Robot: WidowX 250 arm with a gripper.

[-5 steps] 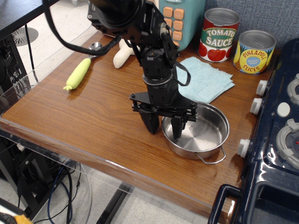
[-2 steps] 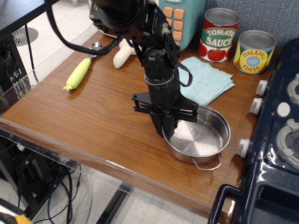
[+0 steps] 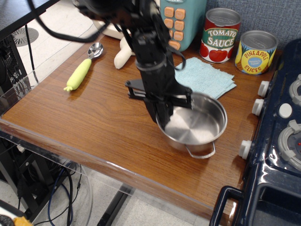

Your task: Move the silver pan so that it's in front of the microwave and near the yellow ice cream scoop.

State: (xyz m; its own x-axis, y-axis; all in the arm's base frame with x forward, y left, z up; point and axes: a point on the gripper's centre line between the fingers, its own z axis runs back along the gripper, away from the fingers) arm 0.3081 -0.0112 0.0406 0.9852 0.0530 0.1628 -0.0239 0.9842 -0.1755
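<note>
The silver pan (image 3: 197, 126) is lifted and tilted toward the camera, above the wooden table at centre right. My gripper (image 3: 162, 117) is shut on the pan's left rim. The yellow ice cream scoop (image 3: 83, 68) lies at the far left of the table, its silver bowl toward the back. The microwave (image 3: 184, 19) stands at the back, only its teal side and orange buttons showing behind my arm.
A light blue cloth (image 3: 205, 79) lies behind the pan. A tomato sauce can (image 3: 220, 35) and a pineapple can (image 3: 256, 52) stand at the back right. A toy stove (image 3: 277, 141) fills the right edge. A beige toy mushroom (image 3: 124, 54) lies near the microwave.
The gripper closed on the pan's left rim, then raised it and shifted it slightly left. The pan now tilts off the table.
</note>
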